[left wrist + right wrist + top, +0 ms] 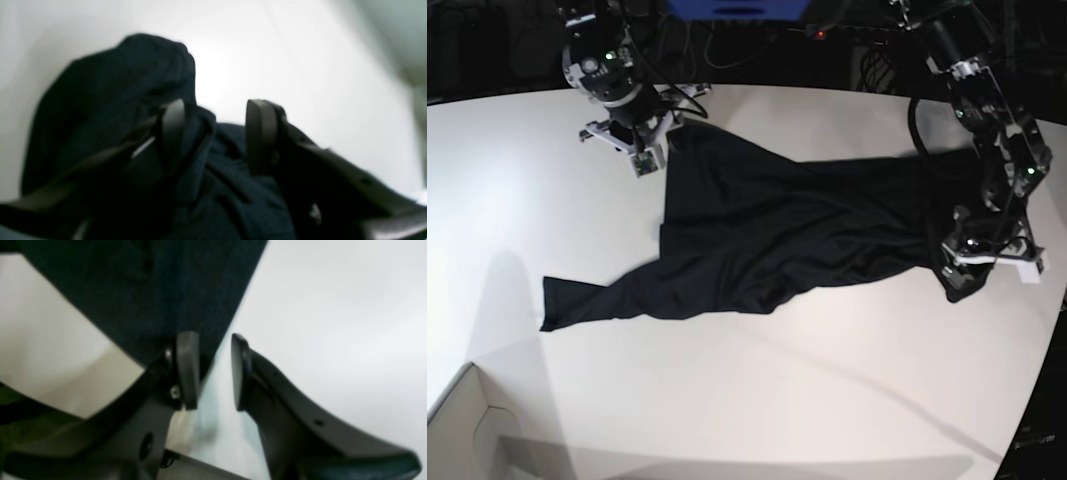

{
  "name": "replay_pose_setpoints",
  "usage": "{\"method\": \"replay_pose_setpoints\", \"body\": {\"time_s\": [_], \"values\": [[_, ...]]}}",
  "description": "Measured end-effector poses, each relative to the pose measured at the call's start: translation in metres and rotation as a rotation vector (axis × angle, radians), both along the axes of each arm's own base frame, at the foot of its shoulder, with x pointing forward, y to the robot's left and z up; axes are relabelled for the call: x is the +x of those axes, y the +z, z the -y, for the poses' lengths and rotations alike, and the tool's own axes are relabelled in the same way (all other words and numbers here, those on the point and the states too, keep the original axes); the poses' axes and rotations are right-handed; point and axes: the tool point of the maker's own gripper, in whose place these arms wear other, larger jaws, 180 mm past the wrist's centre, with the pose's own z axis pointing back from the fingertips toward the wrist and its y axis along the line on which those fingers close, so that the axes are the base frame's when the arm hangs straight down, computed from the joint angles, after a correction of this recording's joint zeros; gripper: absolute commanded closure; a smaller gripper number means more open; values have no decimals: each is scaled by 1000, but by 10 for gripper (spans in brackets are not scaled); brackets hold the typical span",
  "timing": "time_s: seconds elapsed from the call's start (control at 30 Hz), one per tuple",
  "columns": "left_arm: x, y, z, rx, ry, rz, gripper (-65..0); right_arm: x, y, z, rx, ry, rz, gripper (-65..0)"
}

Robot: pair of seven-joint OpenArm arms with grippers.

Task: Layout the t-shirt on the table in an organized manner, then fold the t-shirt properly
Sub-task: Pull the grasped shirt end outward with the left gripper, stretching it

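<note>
The black t-shirt point(767, 240) lies crumpled across the middle of the white table point(777, 400), one end trailing to the left front. My left gripper point(967, 275) hangs over the shirt's bunched right end. In the left wrist view its fingers point(262, 133) stand apart and the left gripper point(217, 116) is open, with folds of the t-shirt point(110, 110) piled against and beneath the left finger. My right gripper point(649, 160) sits at the shirt's far left corner. It is also open point(213, 350), and the edge of the t-shirt point(150, 290) runs just behind its left finger.
A pale cardboard box corner point(467, 430) juts in at the front left. Cables and dark equipment point(757, 40) line the back edge. The table's curved edge point(1042, 390) falls away at the right, close to my left arm.
</note>
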Motion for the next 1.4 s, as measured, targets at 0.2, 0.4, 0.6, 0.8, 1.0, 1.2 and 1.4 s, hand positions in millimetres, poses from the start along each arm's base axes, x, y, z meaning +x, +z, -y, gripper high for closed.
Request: {"method": "replay_pose_setpoints", "body": {"time_s": [0.2,0.4,0.6,0.8,1.0,1.2,1.4], "values": [[8,-16,6,52,-8,-64,-298,0,0,0,0,0,0,-173],[7,-42,8,30,-10,-138,-298,0,0,1,-1,-4,0,-173],[15,-53,13,-6,-14,-161,-291,1,0,1,-1,-4,1,-173],[19,-53,26,20,-73,-170,0,1,0,1,-1,-4,1,-173],[12,-54,20,39,-79,-176,-4,1,0,2,-2,-6,0,-173],[-4,9,10,141,-58,-27,-4,3,1,3,-4,-5,7,-173],[-46,47,-29,176,78,57,-4,2,0,3,-5,-5,4,-173]]}}
